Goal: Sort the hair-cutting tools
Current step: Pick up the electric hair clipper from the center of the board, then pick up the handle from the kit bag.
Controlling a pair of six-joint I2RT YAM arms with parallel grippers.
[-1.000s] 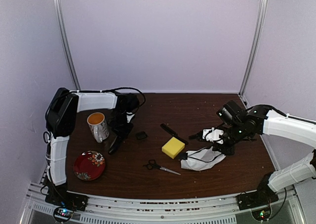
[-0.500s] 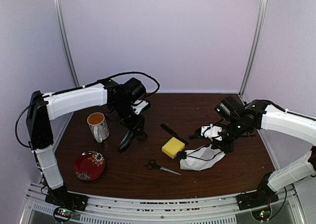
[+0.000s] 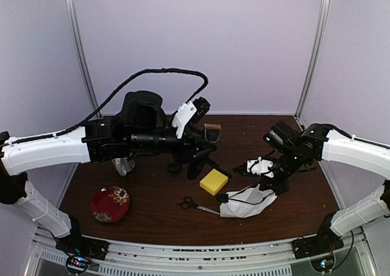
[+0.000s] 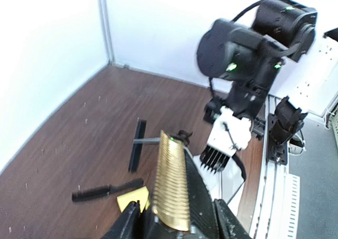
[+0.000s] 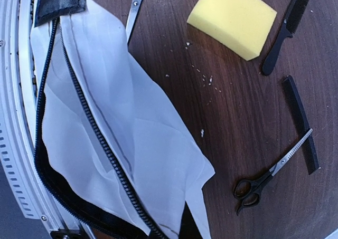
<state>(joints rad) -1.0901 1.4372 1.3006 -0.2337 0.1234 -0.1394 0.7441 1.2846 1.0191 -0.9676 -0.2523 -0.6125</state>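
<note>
So which way does the long black trimmer with the gold ribbed head have to go from here? Trying to picture the drop.

Reply: It's pinched in the left tool, both fingers part-closed around the body, up off the dark wooden worktop. Its long axis runs across the left tool, gold head up, and the right tool sits just beyond the tip in the left wrist view. That one is clamped fully shut on the top edge of the floppy white pouch with the black zipper, lifting that edge while the rest drapes on the worktop. So the target is to the trimmer's right and lower, with the yellow sponge block in between. My guess is it goes in tip-first, with the left arm doing the travelling.

OP: And the rest of the kit?

Reply: All loose on the worktop. One pair of small black-handled scissors lies just left of the pouch. The other pair has its blades crossing a flat black comb, and a black comb with a handle is beside the sponge. Hard bits: I can't tell how far the zipper mouth gapes, the right tool's fingers barely show in its own view, and I can't find the small black square piece anywhere.
</note>
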